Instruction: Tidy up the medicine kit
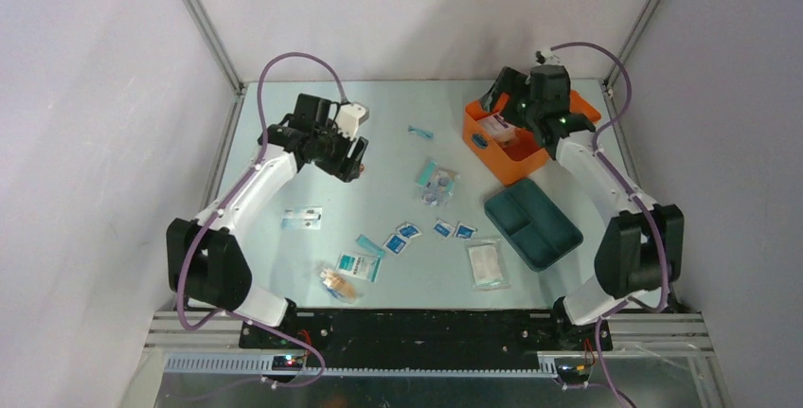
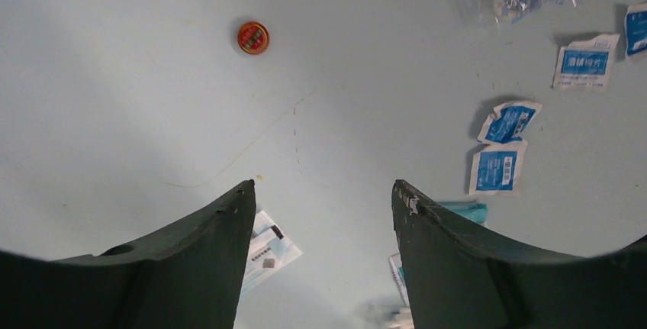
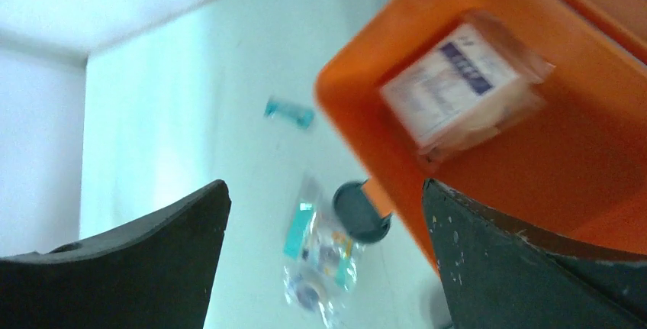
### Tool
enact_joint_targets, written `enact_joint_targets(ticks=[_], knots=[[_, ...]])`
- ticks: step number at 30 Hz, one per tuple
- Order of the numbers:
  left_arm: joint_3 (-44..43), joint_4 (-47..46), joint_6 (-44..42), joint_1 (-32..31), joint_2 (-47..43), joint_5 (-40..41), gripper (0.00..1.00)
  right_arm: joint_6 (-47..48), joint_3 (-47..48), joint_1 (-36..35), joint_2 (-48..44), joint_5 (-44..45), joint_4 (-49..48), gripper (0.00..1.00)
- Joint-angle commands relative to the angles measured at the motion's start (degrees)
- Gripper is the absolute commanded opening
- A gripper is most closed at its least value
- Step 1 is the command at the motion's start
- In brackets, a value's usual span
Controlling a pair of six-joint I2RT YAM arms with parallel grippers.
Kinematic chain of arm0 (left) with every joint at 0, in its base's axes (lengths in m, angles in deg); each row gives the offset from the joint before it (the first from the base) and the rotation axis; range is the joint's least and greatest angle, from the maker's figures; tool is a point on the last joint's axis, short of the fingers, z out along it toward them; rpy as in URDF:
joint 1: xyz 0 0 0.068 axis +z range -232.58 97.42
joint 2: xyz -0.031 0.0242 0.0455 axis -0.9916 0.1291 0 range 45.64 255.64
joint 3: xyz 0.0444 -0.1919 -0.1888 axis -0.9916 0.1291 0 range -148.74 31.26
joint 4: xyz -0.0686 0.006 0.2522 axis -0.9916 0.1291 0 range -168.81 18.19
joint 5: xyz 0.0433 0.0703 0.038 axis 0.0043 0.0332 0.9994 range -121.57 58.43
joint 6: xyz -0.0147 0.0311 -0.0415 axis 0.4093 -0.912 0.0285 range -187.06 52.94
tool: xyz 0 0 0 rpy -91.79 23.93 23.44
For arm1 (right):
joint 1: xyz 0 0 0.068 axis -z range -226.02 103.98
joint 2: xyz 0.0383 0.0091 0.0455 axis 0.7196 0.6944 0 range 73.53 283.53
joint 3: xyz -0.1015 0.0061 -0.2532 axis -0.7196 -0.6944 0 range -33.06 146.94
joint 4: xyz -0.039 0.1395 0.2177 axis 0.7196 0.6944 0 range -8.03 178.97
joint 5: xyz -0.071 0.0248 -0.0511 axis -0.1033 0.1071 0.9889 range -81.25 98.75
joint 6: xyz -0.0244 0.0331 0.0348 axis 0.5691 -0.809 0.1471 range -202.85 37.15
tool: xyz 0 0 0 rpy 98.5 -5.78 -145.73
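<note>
Left claw [image 2: 324,188] hangs wide and empty over the table [image 2: 114,115], a small red tin [image 2: 252,37] well ahead of it. Flat sachets [image 1: 409,231] lie scattered across the middle. Thin as they are, I'd expect a claw to skid over them rather than pinch one. Further right the teal tray [image 1: 532,223] sits out on the table, just beside the orange case [image 1: 521,167], which stands toward the far right corner with a white packet [image 3: 458,85] loose inside. Right claw [image 3: 324,191] gapes wide above its rim, holding nothing. A careless swing could knock the case.
</note>
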Motion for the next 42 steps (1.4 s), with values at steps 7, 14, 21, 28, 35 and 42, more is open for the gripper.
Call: enact_joint_targets(ticks=[7,14,21,28,35,42], knots=[[7.6,-1.9,3.3,2.0,-4.5,-6.1,0.69,47.4,-9.4,-1.6,-7.5,-47.0,-0.3,0.88],[8.8,-3.6,3.9,2.1,-5.9,-5.8,0.69,61.2,-6.7,-9.2,-0.3,-45.2,2.9,0.57],[9.7,-4.6,3.4,2.0,-7.3,-6.5,0.70,68.4,-4.1,-12.7,7.6,-42.9,3.6,0.52],[11.5,-4.8,1.2,2.1,-8.3,-5.8,0.70,78.5,-1.6,-13.3,10.0,-43.5,12.9,0.47],[15.6,-0.6,-11.5,2.7,-11.7,-8.3,0.69,77.7,-6.1,-13.1,6.8,-42.8,17.6,0.58],[20.5,5.1,-29.9,3.1,-15.3,-7.3,0.69,71.7,-10.4,-12.5,6.0,-39.6,13.0,0.75]])
